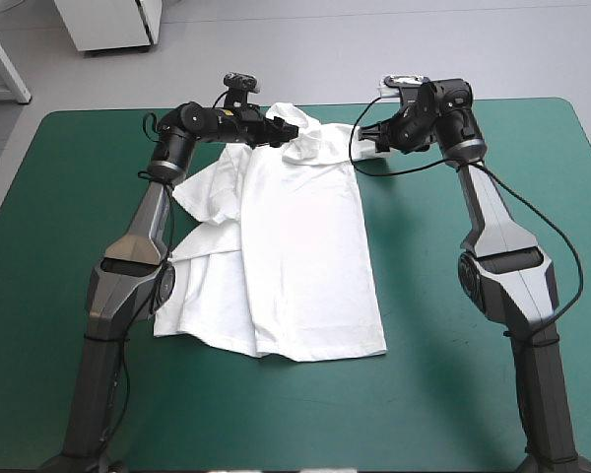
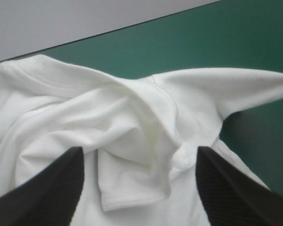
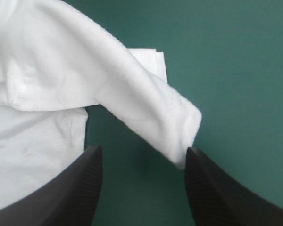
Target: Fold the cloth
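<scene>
A: Where is the T-shirt (image 1: 295,256) laid?
B: Mid-surface (image 1: 443,394), bunched toward 12 o'clock.
A: The fingers (image 2: 47,193)?
B: Held spread on both: left gripper (image 1: 295,128) over that bunched end, right gripper (image 1: 368,139) at its 1 o'clock.

We see our right gripper (image 3: 142,149) with its two broad black fin-shaped fingers (image 3: 70,188) standing wide apart, gripping nothing. From ten o'clock of the gripper a thick, rounded fold of the white fabric T-shirt (image 3: 85,70) slants in, ending just beside the four-o'clock finger's tip; we cannot tell whether they touch. More shirt lies flat toward nine o'clock. Bare teal-green table cover (image 3: 236,70) fills twelve through three o'clock.
</scene>
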Available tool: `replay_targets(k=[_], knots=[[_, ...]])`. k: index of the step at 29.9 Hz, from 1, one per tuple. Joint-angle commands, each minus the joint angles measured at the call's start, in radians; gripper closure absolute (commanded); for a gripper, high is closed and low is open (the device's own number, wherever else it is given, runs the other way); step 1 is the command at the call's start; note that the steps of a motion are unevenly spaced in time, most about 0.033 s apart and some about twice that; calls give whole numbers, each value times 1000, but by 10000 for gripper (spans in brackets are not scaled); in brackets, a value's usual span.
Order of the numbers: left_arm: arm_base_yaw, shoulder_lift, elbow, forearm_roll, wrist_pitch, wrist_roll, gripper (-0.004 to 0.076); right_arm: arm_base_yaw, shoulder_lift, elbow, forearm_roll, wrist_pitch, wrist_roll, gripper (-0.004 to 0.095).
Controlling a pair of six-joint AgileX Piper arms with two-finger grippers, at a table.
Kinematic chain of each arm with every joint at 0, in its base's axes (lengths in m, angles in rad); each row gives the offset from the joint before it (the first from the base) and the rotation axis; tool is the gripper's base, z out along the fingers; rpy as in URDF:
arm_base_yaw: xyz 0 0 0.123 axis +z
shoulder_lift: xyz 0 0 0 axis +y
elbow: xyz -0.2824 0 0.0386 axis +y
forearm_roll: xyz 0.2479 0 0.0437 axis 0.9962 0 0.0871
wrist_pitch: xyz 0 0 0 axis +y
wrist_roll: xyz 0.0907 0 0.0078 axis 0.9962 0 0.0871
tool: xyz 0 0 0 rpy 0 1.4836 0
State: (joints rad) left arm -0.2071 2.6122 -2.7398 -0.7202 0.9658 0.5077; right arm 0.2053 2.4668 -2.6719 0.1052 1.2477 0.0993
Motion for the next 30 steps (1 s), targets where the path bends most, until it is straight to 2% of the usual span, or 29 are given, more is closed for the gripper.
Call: replay_targets(k=[1, 7, 11, 13, 23, 30], knots=[[-3, -115, -59, -10, 21, -4, 160, -10, -123, -34, 6, -30, -40, 367], [-3, -197, -157, 145, 133, -54, 262, -10, -225, -34, 8, -30, -79, 424], [-3, -272, -227, 262, 327, -99, 328, -10, -306, -34, 66, -30, -89, 426], [-3, -323, -236, 304, 323, -170, 343, -10, -347, -32, 108, -28, -109, 429], [-3, -657, -236, 305, 323, -201, 343, -8, -566, 13, 279, -28, -153, 511], [-3, -932, -184, 347, 323, -216, 346, -8, -793, 263, 400, -28, -190, 513]])
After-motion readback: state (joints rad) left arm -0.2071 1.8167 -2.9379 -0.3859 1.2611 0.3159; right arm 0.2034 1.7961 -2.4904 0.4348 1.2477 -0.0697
